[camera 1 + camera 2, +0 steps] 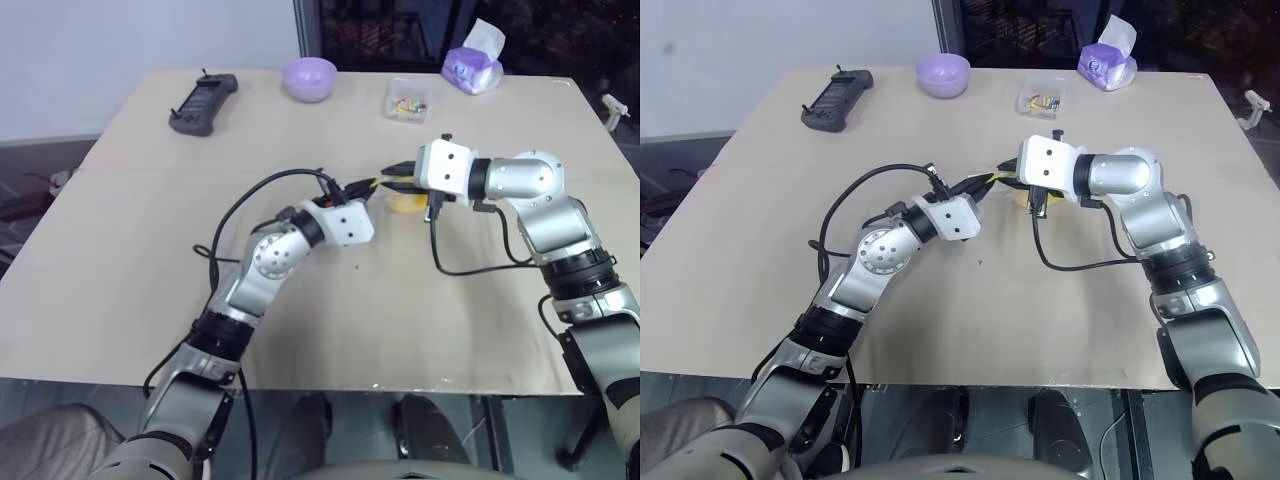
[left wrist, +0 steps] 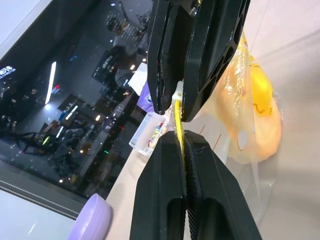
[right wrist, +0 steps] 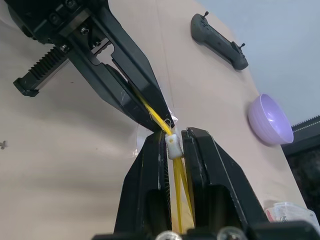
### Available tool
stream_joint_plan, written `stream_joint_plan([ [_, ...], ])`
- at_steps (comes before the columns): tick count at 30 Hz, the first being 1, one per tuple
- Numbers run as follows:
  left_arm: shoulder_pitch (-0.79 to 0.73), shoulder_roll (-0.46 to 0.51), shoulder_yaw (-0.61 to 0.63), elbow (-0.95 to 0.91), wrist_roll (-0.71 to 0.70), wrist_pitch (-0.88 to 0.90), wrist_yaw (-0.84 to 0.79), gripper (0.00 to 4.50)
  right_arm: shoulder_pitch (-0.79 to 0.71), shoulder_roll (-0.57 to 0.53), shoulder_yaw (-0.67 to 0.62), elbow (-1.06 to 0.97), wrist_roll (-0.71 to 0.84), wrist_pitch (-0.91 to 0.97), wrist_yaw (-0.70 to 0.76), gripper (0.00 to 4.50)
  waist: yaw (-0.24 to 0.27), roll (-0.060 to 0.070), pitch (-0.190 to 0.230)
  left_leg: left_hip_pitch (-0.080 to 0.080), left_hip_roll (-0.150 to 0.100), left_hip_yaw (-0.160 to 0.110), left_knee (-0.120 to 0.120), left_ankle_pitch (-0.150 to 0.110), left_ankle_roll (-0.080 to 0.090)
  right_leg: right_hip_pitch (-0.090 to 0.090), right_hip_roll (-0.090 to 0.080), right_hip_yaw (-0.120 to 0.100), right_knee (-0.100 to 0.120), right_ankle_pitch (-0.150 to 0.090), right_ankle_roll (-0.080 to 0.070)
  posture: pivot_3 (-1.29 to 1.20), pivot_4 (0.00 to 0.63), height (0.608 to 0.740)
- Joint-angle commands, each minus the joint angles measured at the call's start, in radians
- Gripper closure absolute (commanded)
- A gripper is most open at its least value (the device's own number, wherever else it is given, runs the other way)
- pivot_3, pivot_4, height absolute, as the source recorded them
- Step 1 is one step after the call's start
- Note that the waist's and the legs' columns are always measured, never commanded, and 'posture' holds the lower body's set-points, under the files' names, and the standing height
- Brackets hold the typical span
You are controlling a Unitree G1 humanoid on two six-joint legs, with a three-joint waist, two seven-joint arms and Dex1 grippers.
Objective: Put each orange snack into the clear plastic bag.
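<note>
The clear plastic bag [image 2: 260, 185] hangs between my two grippers over the middle of the table [image 1: 120, 230]. The orange snack [image 2: 252, 112] sits inside it, seen through the crinkly film, and shows as a yellow patch [image 1: 405, 202] under my right wrist. My left gripper [image 2: 182, 139] is shut on the yellow strip [image 3: 150, 107] along the bag's mouth. My right gripper [image 3: 173, 136] faces it tip to tip and is shut on the small white slider [image 3: 172, 145] on that strip. The rest of the bag is hard to make out in the head views.
At the table's far edge stand a lilac bowl [image 1: 308, 78], a small clear box of colourful bits [image 1: 407, 100] and a purple tissue pack [image 1: 473, 68]. A black controller [image 1: 204, 103] lies at the far left. Black cables loop from both wrists.
</note>
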Motion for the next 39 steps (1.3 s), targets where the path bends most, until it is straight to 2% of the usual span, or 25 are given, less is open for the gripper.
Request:
stream_joint_plan([
  [1,-0.013,-0.005,-0.003,-0.028,-0.002,-0.021,0.001,4.50,-0.023,-0.014,-0.024,-0.023,0.002,-0.020,-0.012,4.47,0.000,0.000,0.000,0.000,0.000,0.000,0.000,0.000,0.000,0.000,0.000,0.000,0.000,0.000,0.000,0.00,0.150,0.740],
  [10,-0.012,-0.002,0.001,-0.024,0.005,-0.016,0.009,4.50,-0.023,-0.022,-0.032,-0.018,-0.008,-0.021,-0.022,4.47,0.000,0.000,0.000,0.000,0.000,0.000,0.000,0.000,0.000,0.000,0.000,0.000,0.000,0.000,0.000,0.00,0.150,0.740],
  [23,-0.041,0.027,0.071,0.017,0.103,0.087,0.142,4.50,-0.012,-0.122,-0.034,0.066,-0.098,-0.039,-0.060,4.47,0.000,0.000,0.000,0.000,0.000,0.000,0.000,0.000,0.000,0.000,0.000,0.000,0.000,0.000,0.000,0.00,0.150,0.740],
  [39,-0.074,0.048,0.113,0.020,0.180,0.129,0.278,4.50,-0.010,-0.235,-0.043,0.106,-0.126,-0.038,-0.101,4.47,0.003,0.000,0.000,0.000,0.000,0.000,0.000,0.000,0.000,0.000,0.000,0.000,0.000,0.000,0.000,0.00,0.150,0.740],
])
